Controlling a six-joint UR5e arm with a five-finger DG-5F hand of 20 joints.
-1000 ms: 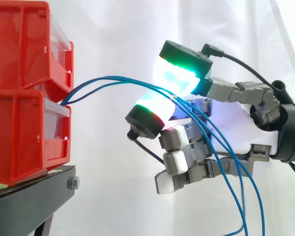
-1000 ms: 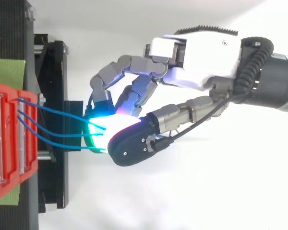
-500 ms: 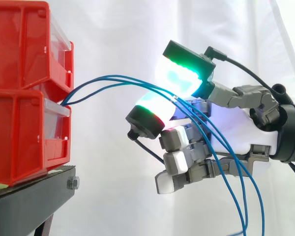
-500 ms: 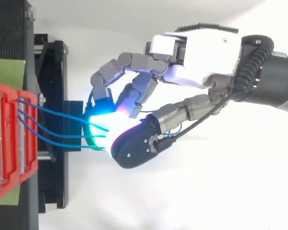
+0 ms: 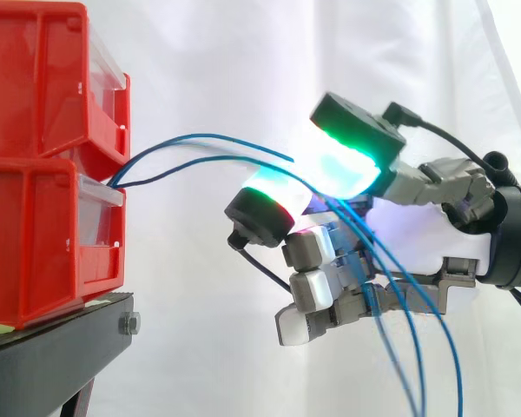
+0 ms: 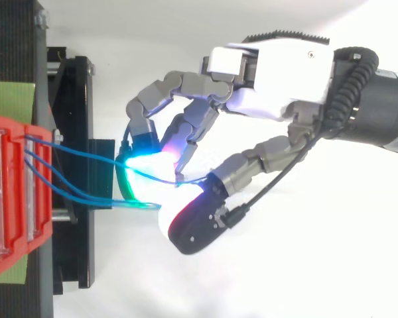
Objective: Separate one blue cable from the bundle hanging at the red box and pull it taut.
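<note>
White curtain [image 5: 200,52] backs everything on my side feed. Against it, the blue cables [image 6: 86,200] come out from between the two stacked red bins [image 5: 43,234], on the face turned toward the arm. They reach past the edge of the black stand [image 5: 61,347] into open air.

One of them, the pinched cable [image 5: 210,158], rises from the bins in a shallow bow rather than a straight line. It runs in between two glowing fingertips [image 5: 347,161]: the thumb pad above, lit green and cyan, and a finger pad [image 5: 273,193] below, lit green with a red rim. Beyond the pads, blue lines drop across the hand's inner side and leave the bottom edge of my side feed.

An upper cable [image 5: 195,135] arcs higher, and the part I can follow stops just short of the thumb pad. I cannot tell whether it touches anything there.

On my top feed the hand [image 6: 278,73] comes in from the right with its fingers curled. The thumb and one finger are closed on the pinched cable, and the other fingers are folded below with white pads, holding nothing. The hand hangs just off the stand's edge, apart from the bins.

The bins sit close to that same edge of the stand, with a green mat [image 6: 10,96] showing beside them from above.
</note>
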